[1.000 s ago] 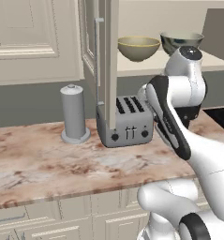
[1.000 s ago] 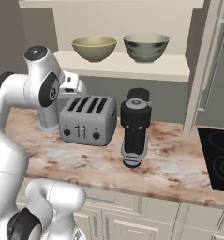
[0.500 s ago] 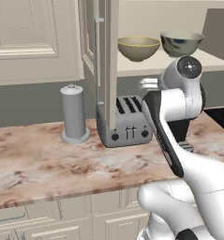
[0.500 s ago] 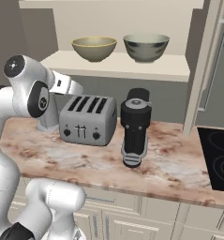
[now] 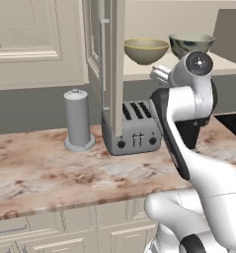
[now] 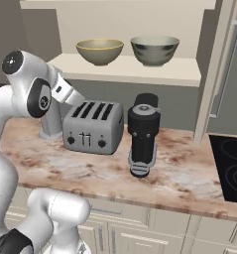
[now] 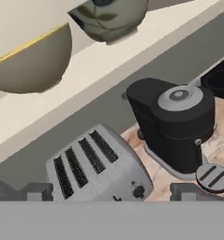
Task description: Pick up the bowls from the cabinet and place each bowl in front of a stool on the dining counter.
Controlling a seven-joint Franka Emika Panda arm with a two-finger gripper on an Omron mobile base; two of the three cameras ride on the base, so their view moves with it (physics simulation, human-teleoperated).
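Olive-yellow bowl [image 6: 99,51] and grey-green bowl [image 6: 154,49] are both sitting side by side on the pale shelf [image 6: 140,70] of the open cabinet [image 5: 113,64], neither one lifted yet; none of the task is done. White arm is reaching up from below, with the pincer [image 7: 112,193] pointing over the silver toaster [image 6: 93,127] toward the shelf, jaws spread wide and holding nothing, two dark tips visible at the bottom of the hand view. Step in hand is looking like the approach to a first bowl, probably the olive-yellow one since it is nearer the hand. To do it well: rising above shelf level first, coming in over the rim, putting one finger inside and one outside the wall, then closing and lifting straight out before swinging away. Clearing the toaster, the black coffee machine [image 6: 142,134] on the marble tabletop [image 6: 179,173] and the open door edge is mattering. Grey canister [image 5: 78,120] is standing left of the toaster, out of the way. Hard to make out: the olive bowl is cut off at the left edge of the hand view, the arm is covering part of the shelf in the left base view, and how deep the shelf runs behind the bowls is unclear.
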